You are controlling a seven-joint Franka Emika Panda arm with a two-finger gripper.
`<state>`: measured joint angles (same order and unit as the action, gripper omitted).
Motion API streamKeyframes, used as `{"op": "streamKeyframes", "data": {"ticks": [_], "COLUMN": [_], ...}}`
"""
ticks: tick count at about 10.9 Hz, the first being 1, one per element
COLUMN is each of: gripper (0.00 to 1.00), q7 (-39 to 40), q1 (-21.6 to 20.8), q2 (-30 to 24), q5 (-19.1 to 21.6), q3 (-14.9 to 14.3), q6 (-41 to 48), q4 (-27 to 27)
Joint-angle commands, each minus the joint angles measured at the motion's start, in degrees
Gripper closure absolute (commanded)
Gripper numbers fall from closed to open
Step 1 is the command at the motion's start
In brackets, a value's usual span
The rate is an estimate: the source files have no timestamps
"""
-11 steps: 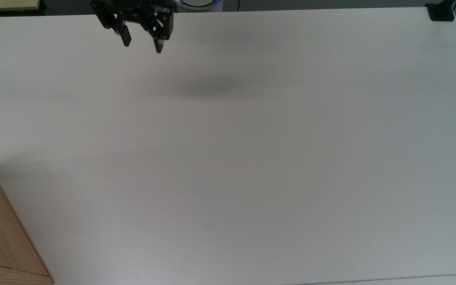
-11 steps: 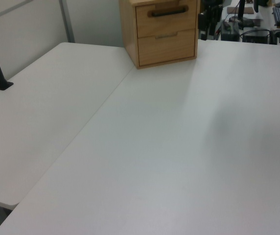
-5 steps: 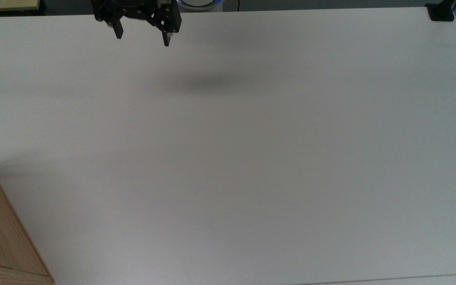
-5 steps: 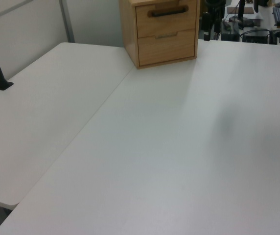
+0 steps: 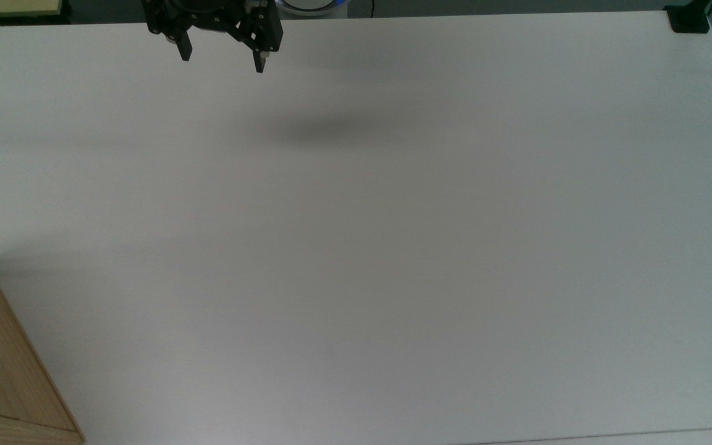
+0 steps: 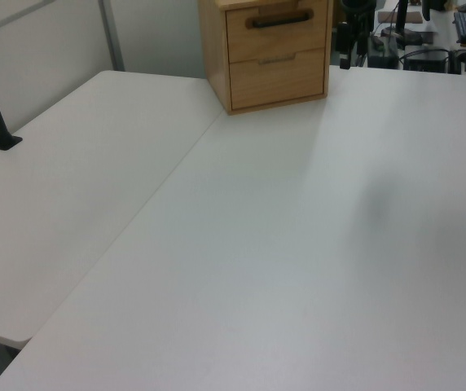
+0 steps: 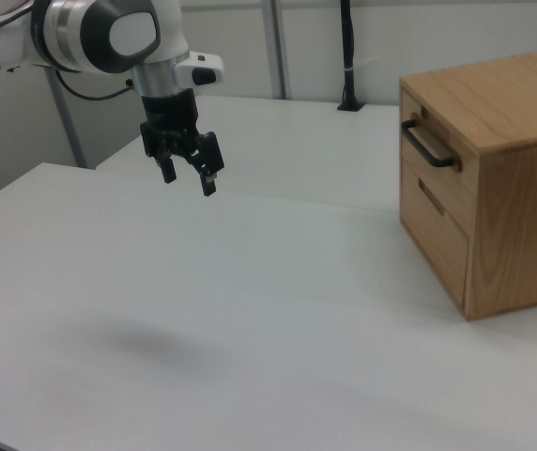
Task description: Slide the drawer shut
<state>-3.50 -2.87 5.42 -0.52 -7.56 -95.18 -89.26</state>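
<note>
Hanging above the white table, the gripper has its jaws spread apart, grasping nothing. Well away from those jaws, the drawer sits flush in the wooden cabinet.

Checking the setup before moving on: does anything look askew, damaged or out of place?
Nothing stands out. The cabinet sits square on the table, the drawer looks flush, and the open gripper hangs in the air well away from it.
</note>
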Motion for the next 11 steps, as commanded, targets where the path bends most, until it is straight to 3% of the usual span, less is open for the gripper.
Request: {"op": "streamKeyframes", "data": {"ticks": [1,11], "gripper": [0.00,0.00], "q7": [0.3,1.1], "q1": [-0.6,-0.5], "q2": [-1.7,-1.8], "q5": [-0.4,-0.6], "q3": [-0.5,-0.5], "q6": [0.1,0.3], "q4": [-1.9,-1.7]}}
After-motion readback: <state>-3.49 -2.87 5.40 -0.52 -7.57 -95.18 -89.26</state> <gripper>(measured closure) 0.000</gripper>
